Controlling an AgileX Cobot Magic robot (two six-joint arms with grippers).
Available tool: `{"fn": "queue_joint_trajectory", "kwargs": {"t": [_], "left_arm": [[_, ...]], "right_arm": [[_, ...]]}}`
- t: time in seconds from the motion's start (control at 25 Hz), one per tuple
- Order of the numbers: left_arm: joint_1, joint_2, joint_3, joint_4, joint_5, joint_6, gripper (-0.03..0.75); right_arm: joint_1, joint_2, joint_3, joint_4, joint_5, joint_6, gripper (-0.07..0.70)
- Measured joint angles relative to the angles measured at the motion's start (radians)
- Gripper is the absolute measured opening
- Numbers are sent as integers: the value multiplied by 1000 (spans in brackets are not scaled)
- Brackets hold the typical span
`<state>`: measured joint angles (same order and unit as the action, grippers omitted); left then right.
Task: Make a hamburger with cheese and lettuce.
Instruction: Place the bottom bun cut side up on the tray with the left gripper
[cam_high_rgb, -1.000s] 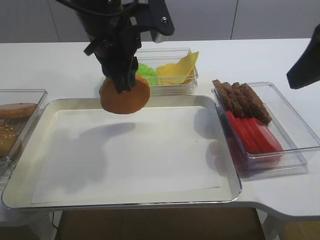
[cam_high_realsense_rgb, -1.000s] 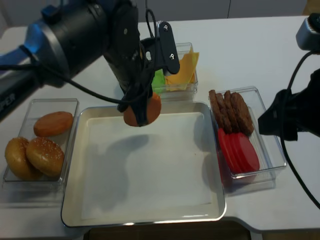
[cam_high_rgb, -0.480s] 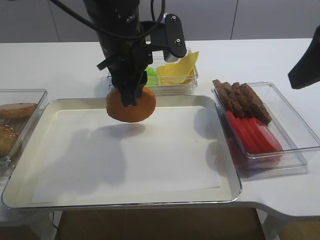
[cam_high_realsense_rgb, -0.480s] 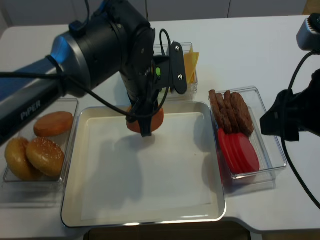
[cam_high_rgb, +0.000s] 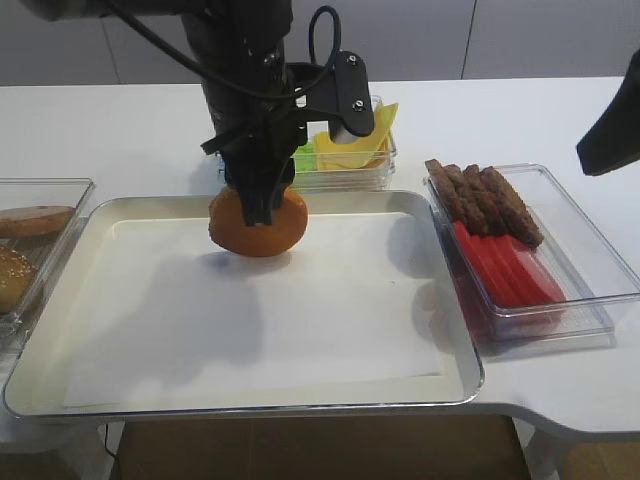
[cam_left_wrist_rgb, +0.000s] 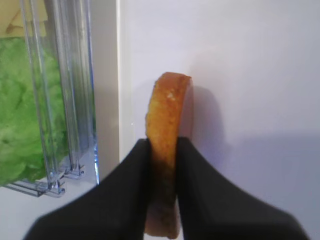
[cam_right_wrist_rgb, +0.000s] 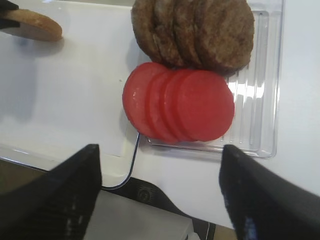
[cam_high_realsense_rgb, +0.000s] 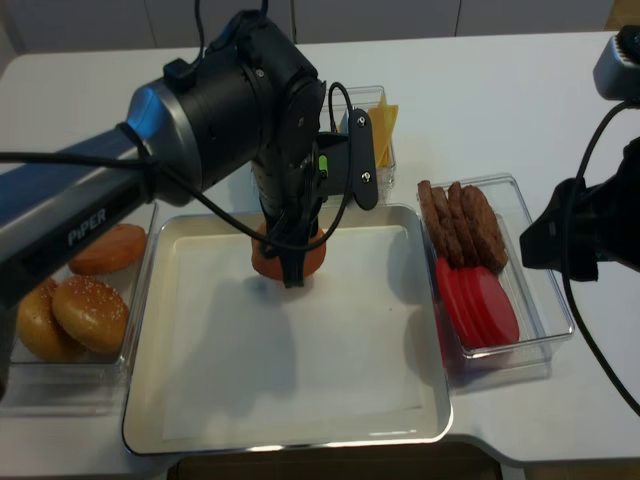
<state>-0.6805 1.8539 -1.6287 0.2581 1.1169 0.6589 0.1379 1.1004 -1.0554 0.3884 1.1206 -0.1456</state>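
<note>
"PIPER" — white lettering on the left arm (cam_high_realsense_rgb: 85, 225)

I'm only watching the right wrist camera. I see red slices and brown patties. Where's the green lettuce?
Observer: The lettuce is in a clear box behind the tray, beside the cheese.
Operator: Who's holding that bun bit in my top corner?
Observer: The left arm's fingers are pinching the bun half, low over the tray's back part.
Operator: Are there more buns?
Observer: Yes, spare buns sit in a clear box left of the tray.
</note>
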Motion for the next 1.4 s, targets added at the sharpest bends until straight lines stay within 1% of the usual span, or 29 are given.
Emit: {"fn": "queue_joint_trajectory", "kwargs": {"t": [0.6, 0.88, 1.4], "left_arm": [[0, 0, -3, -8, 19, 2, 108], [0, 0, -5, -38, 25, 2, 108], [0, 0, -7, -85, 52, -7, 111]], "right_arm": [[0, 0, 0, 0, -4, 0, 573], [0, 0, 0, 0, -6, 0, 573], [0, 0, 0, 0, -11, 0, 573]]}}
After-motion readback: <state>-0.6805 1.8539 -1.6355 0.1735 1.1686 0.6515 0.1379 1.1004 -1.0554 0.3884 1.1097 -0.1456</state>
